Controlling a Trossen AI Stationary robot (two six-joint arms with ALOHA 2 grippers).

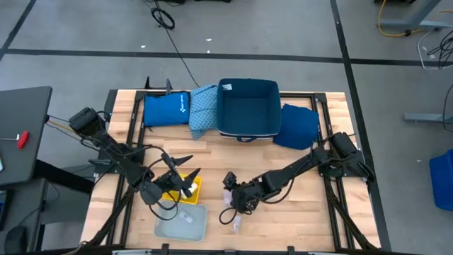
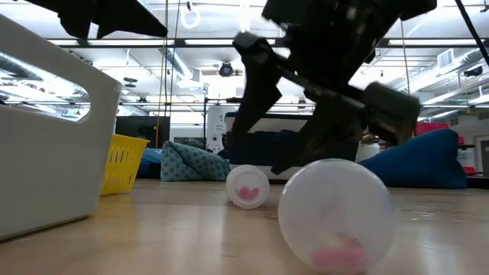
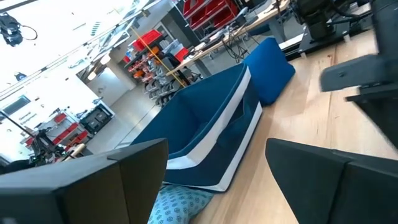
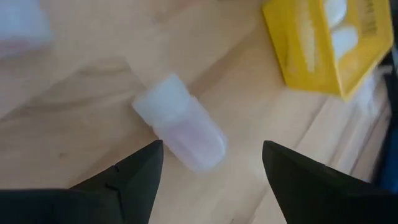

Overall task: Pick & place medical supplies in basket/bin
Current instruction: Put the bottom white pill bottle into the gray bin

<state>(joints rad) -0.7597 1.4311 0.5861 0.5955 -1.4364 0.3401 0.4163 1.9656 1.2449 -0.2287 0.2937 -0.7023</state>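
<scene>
My right gripper is open, low over the table's near middle. A small clear vial with pinkish contents lies on its side on the wood, just ahead of the fingers and between them, untouched. A second vial lies nearer the near edge. My left gripper is open and empty above the yellow basket, which holds white tubes. The folded teal cloth and the dark blue cloth lie on either side of the blue bin.
A light grey plastic bin stands at the near edge beside the yellow basket, with a white packet in it. A blue pouch with a logo lies at the far left. Bare wood shows between the blue bin and both grippers.
</scene>
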